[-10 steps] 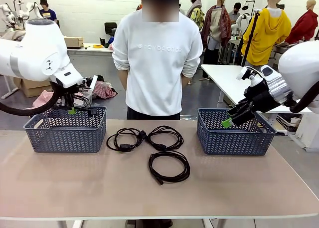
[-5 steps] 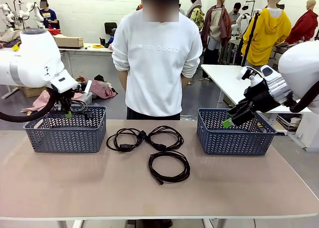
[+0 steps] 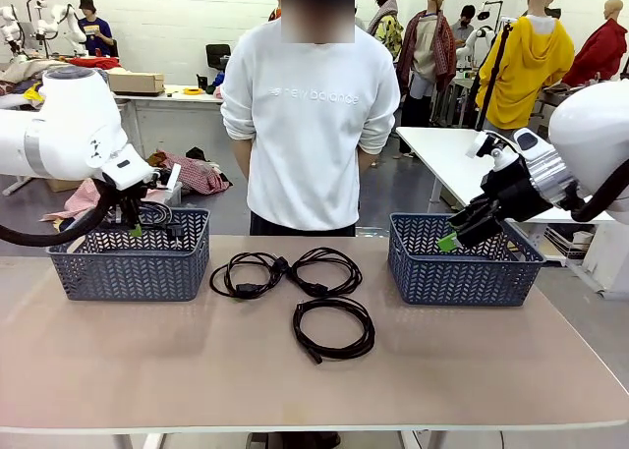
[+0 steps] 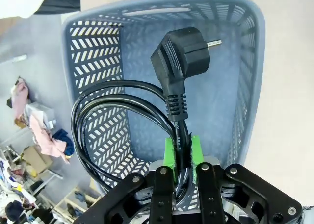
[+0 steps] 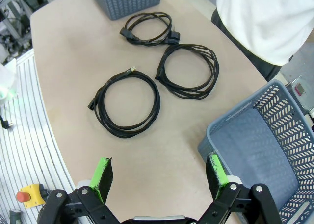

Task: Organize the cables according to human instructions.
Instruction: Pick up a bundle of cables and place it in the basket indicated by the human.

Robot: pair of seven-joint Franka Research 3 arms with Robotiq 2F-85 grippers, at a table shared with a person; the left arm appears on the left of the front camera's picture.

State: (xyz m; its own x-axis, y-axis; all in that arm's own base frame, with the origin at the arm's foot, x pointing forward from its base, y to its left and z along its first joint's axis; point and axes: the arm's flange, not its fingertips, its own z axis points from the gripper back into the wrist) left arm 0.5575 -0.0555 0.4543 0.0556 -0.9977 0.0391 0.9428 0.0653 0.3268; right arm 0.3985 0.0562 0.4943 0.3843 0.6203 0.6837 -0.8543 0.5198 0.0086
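Observation:
Three coiled black cables lie on the table between the baskets: one (image 3: 248, 274) left, one (image 3: 324, 270) beside it, one (image 3: 334, 328) nearer me. The right wrist view shows them too (image 5: 147, 28), (image 5: 189, 69), (image 5: 127, 104). A fourth cable with a chunky plug (image 4: 181, 52) hangs over the inside of the left basket (image 4: 98, 62). My left gripper (image 4: 182, 148) has its green pads closed against that cable just below the plug; it hovers above the left basket (image 3: 128, 262). My right gripper (image 3: 450, 241) stands open high above the table beside the right basket (image 3: 462, 267), with nothing between its fingers (image 5: 159, 172).
A person in a white sweatshirt (image 3: 310, 115) stands at the far edge, hands behind the back. The right basket (image 5: 265, 150) holds nothing. Bare tabletop lies in front of the cables and both baskets.
My left arm has come down a little, carrying the plug cable over the left basket. The right arm and the three table cables have not moved.

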